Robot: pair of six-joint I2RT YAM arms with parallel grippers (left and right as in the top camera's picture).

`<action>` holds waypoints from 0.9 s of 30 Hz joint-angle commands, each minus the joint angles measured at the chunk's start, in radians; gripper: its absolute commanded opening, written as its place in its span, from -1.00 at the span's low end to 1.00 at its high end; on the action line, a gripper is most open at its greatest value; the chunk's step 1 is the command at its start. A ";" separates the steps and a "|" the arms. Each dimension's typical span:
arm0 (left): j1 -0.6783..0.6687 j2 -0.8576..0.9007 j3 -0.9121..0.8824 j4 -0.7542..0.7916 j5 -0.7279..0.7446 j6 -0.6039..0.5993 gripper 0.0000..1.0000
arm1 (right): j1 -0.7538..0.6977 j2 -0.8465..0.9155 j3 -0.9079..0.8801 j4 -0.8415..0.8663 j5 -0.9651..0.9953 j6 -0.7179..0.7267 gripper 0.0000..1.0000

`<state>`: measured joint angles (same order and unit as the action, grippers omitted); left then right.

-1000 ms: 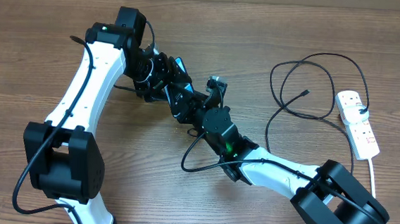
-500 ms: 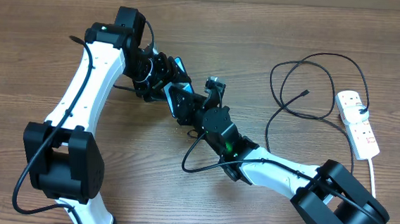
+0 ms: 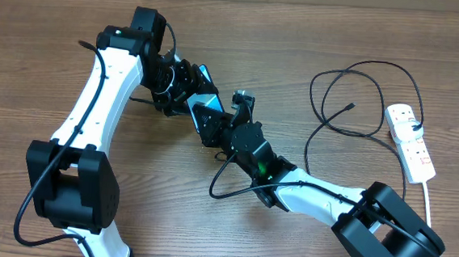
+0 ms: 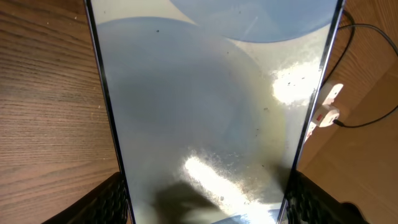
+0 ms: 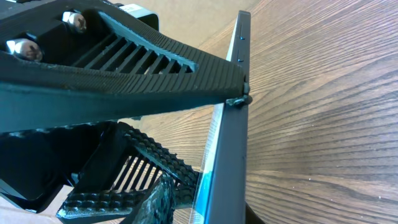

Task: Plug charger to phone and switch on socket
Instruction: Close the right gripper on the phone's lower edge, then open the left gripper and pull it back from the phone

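Left pincer [image 3: 185, 89] is clamped across the slim black-edged smartphone with pale blue-white screen [image 4: 199, 93], at centre of the overhead frame above the brown wooden counter [image 3: 43, 18]. Right pincer [image 3: 217, 126]: one ribbed finger [image 5: 155, 68] touches the phone's edge; I cannot tell if it grips. Thin black looped charger cable [image 3: 351, 107] lies upper right, tip free, near the white power strip with red switches [image 3: 411, 140]

phone [image 3: 205, 102] left of centre, charger [image 3: 349, 107] to its right, socket [image 3: 411, 142] beyond, far right
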<state>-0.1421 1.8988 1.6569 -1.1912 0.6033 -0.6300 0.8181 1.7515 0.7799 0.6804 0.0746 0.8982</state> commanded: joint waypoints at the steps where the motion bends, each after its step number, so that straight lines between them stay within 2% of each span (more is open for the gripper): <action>1: -0.012 -0.001 0.022 -0.001 0.040 -0.006 0.02 | 0.007 -0.003 0.025 0.049 -0.055 -0.003 -0.59; 9: -0.014 -0.001 0.022 -0.002 0.040 -0.006 0.02 | 0.005 -0.003 0.025 0.064 -0.045 -0.003 -0.59; 16: -0.018 -0.001 0.022 -0.001 0.031 -0.006 0.04 | 0.005 -0.003 0.025 0.069 -0.038 -0.004 -0.88; 22: -0.018 -0.001 0.022 -0.006 0.010 -0.005 0.15 | 0.005 -0.003 0.025 0.047 -0.039 -0.004 -0.92; 25: -0.018 -0.001 0.022 -0.004 0.001 -0.005 0.54 | 0.005 -0.003 0.025 0.048 -0.039 -0.004 -0.92; 27: -0.018 -0.001 0.022 -0.003 -0.012 -0.005 0.99 | 0.005 -0.003 0.025 0.047 -0.047 -0.004 -0.92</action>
<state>-0.1448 1.8984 1.6707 -1.1892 0.6071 -0.6285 0.8028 1.7668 0.7769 0.7036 0.0681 0.9382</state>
